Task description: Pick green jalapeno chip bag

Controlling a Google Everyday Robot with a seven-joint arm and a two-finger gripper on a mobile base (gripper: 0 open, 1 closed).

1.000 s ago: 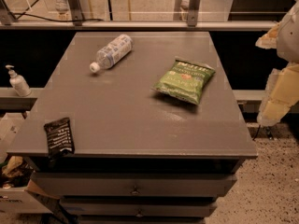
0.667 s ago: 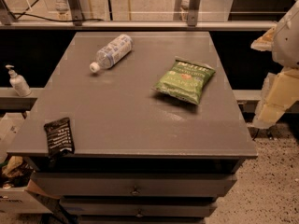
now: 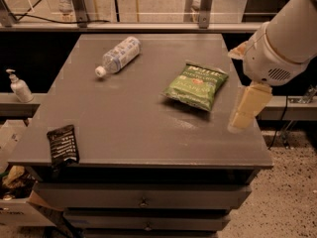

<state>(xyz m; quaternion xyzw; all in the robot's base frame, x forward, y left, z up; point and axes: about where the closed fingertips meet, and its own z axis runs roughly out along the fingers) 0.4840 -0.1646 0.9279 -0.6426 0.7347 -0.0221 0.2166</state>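
The green jalapeno chip bag (image 3: 196, 85) lay flat on the counter (image 3: 133, 128), on the right half, a bit past the middle. Its white logo end pointed to the back. Nothing touched it. The clear bottle (image 3: 119, 56) lay on its side well apart, to the back left. The small black packet (image 3: 63, 145) sat at the front left corner, far from the bag.

My claw (image 3: 249, 107) hung by the right edge of the counter, near the bag's right side but not touching it. It held nothing. It was spread wide.

I thought the bag would be very light, mostly puffed with air. It looked shiny, so it could slip. It looked crinkly and soft, so it would bend and squash when pinched. The chips inside would break if I squeezed hard.

I thought the best place to hold was across the puffy middle from above. The flat sealed end at the front could work too, since the skin there is thin and stiff. I would need to come over the bag first and go low. Then I would pinch gently but firmly, so it did not slide away on the smooth counter.
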